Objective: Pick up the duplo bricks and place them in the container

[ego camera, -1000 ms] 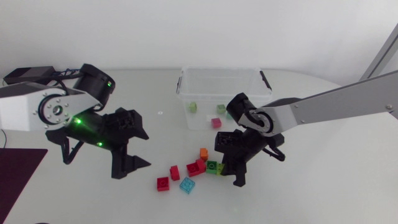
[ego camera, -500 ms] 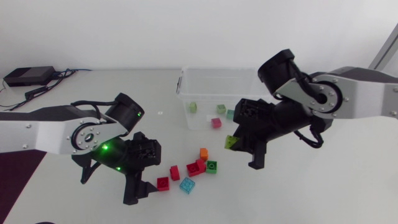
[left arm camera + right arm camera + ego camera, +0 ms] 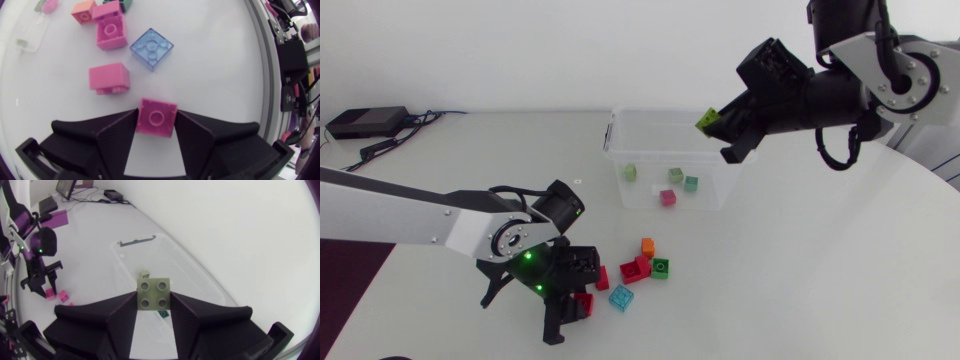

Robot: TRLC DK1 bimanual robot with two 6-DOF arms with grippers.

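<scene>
- The clear plastic container with a black clip at each end (image 3: pixel 665 113) stands at the far middle of the white table (image 3: pixel 840 270).
- Four small bricks lie on its floor. From left to right they are a pale green brick (image 3: pixel 630 172), a pink brick (image 3: pixel 667 197), a green brick (image 3: pixel 675 175) and a teal brick (image 3: pixel 691 183).
- The pink brick is nearest the front wall. The green and teal bricks lie close together.
- The left gripper (image 3: pixel 572 305) is down at the table, at the near left end of the loose bricks.
- Its two fingers press on an upside-down red brick (image 3: pixel 156 116) from both sides, so it has this brick in its grip. The hollow underside points up.
- Just ahead of that gripper a second red brick (image 3: pixel 109 78) lies tipped on its side.
- Beside it is a see-through blue four-stud brick (image 3: pixel 151 48).
- A little further on, a third red brick (image 3: pixel 635 268) touches a green brick with a ring on top (image 3: pixel 661 267).
- A small orange brick (image 3: pixel 647 246) sits just past those two, on the container's side.
- The right gripper (image 3: pixel 154 305) is up in the air over the right end of the container.
- Its fingers are closed on a yellow-green four-stud brick (image 3: pixel 707 119), one finger on each side.
- In the right wrist view the open container lies right under this brick.
</scene>
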